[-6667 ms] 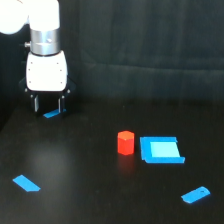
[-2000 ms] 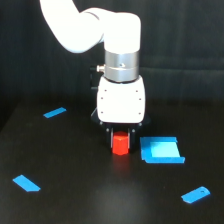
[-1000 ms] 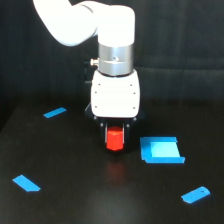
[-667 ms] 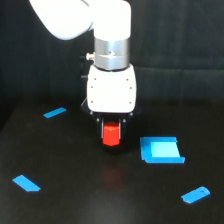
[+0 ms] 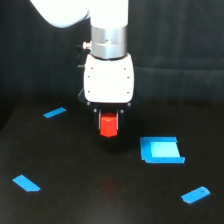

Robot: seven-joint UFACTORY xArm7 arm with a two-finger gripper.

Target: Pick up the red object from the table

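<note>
- Nearest the camera, on the glossy black table [image 5: 75,205]: a flat blue strip [image 5: 26,183] toward the exterior view's left and a small blue tab [image 5: 195,194] toward its right, both lying flat and well apart from everything else.
- Between them, on bare table: a faint reddish glow [image 5: 111,186], read as a reflection of the block above.
- Farther back, toward the exterior view's right: a square marked out in blue tape, resting flat, near the gripper's column but not touching it.
- Mid-scene: the red object [image 5: 109,125], a stubby red-orange block, clear of the table and pinched in the gripper [image 5: 109,120]; dark fingers just visible at its upper sides, closed on it.
- Only the top part of the block seems to sit within the fingers, so a shallow hold, as judged from this single view.
- Risk one: slipping out during further lifting, if the pinch is light or the arm jerks.
- Risk two: tilting or twisting in the grip, given how little of the block is held.
- Risk three: a dropped block bouncing onto the blue-taped square or rolling away.
- Farther back, toward the exterior view's left: another blue strip [image 5: 54,112], flat, out of the way.
- Farthest: the white wrist housing [image 5: 109,82], the metal collar above it, and a dark curtain [image 5: 190,50] behind.
</note>
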